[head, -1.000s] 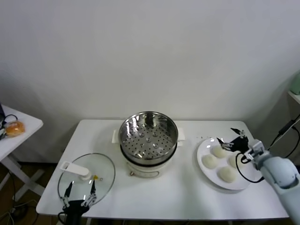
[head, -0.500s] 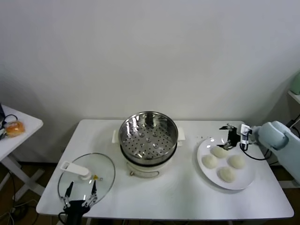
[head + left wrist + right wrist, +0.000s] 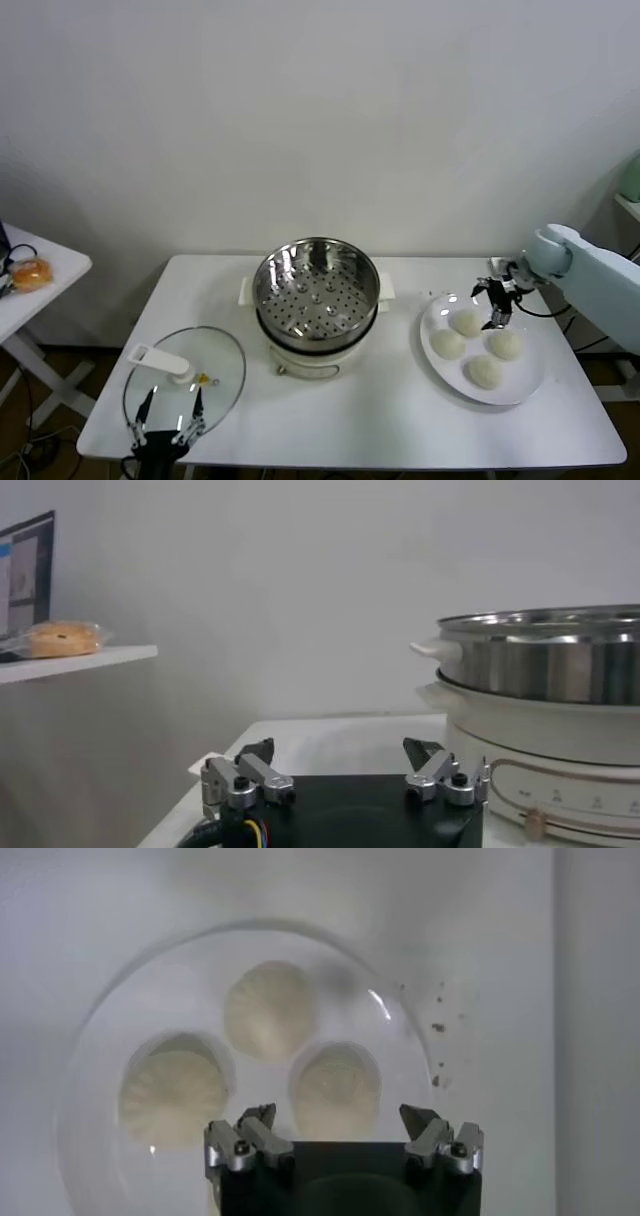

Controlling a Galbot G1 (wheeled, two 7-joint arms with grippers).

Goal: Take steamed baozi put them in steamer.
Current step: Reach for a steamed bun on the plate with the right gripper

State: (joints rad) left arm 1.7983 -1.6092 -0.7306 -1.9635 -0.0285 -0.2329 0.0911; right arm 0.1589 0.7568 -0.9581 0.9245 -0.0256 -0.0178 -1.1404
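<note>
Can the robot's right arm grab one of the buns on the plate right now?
Probably yes. The right tool hangs open just above the steamed baozi on the white plate, and nothing sits between them.

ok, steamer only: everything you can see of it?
The steamer is a round, shiny steel basket with a perforated bottom, seated upright on a white cooker base with side handles and a front knob. It is open and empty, standing mid-table on the white table. Nothing else touches it.
</note>
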